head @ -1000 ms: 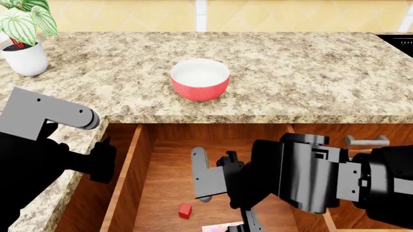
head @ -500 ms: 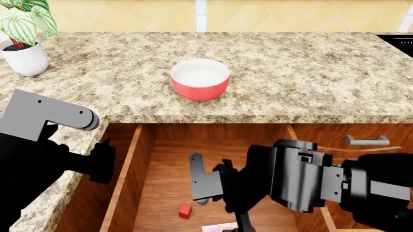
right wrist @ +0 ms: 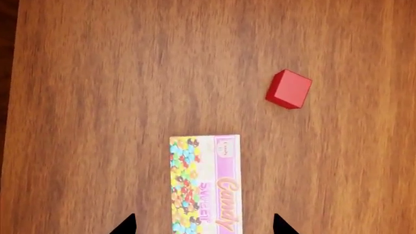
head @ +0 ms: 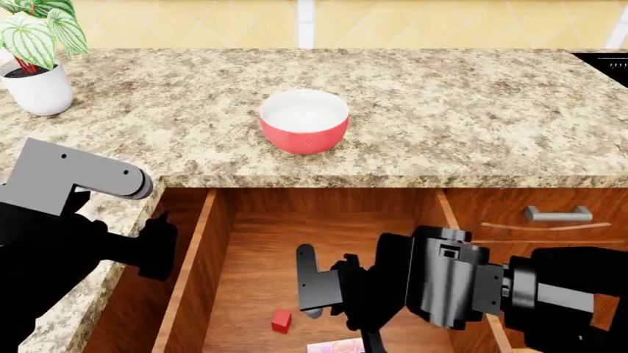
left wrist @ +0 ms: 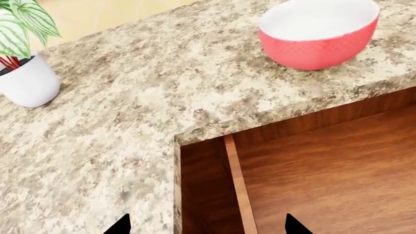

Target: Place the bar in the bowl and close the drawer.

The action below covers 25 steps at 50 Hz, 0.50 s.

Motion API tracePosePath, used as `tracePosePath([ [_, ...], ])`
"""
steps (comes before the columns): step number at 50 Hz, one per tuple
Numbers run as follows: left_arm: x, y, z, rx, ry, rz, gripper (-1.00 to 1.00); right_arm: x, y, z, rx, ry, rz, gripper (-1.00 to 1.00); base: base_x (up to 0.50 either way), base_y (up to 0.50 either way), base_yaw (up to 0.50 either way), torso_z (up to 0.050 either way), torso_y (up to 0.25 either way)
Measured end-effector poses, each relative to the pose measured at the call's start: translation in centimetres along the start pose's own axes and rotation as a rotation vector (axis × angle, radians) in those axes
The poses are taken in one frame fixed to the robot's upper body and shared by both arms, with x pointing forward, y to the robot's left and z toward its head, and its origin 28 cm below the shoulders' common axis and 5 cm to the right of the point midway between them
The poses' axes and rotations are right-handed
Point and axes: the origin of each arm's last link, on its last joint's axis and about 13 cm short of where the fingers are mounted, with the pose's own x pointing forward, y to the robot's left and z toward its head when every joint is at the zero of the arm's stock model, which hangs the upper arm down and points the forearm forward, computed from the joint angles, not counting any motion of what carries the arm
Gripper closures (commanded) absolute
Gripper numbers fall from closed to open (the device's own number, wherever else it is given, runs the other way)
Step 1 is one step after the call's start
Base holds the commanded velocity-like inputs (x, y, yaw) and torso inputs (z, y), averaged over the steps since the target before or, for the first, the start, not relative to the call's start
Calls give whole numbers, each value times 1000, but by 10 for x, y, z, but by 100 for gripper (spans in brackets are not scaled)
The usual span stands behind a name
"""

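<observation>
The pink speckled bar (right wrist: pixel 205 183) lies flat on the floor of the open reddish-brown drawer (head: pixel 191 272); only its end shows in the head view (head: pixel 334 346). My right gripper (right wrist: pixel 203 226) is open inside the drawer, just above the bar, with a fingertip on either side of it. It also shows in the head view (head: pixel 339 323). The red bowl (head: pixel 304 120) stands empty on the counter, and the left wrist view (left wrist: pixel 318 31) shows it too. My left gripper (left wrist: pixel 206 228) is open and empty over the drawer's left wall, by the counter corner.
A tiny red cube (right wrist: pixel 289 88) lies on the drawer floor near the bar. A potted plant (head: pixel 37 81) stands at the counter's back left. A smaller drawer with a silver handle (head: pixel 557 214) is to the right. The granite counter (head: pixel 471 110) overhangs the drawer's back.
My right arm has sunk lower into the drawer, towards the bar. The left arm, the bowl and the cube have not moved.
</observation>
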Motion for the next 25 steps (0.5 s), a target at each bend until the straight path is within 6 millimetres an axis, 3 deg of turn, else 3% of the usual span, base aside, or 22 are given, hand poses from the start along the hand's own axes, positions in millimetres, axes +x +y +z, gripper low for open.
tracePosePath([
  [25, 2, 1, -1, -4, 5, -1, -100, 22, -5, -7, 16, 8, 13, -100, 0, 0, 0, 0, 0],
])
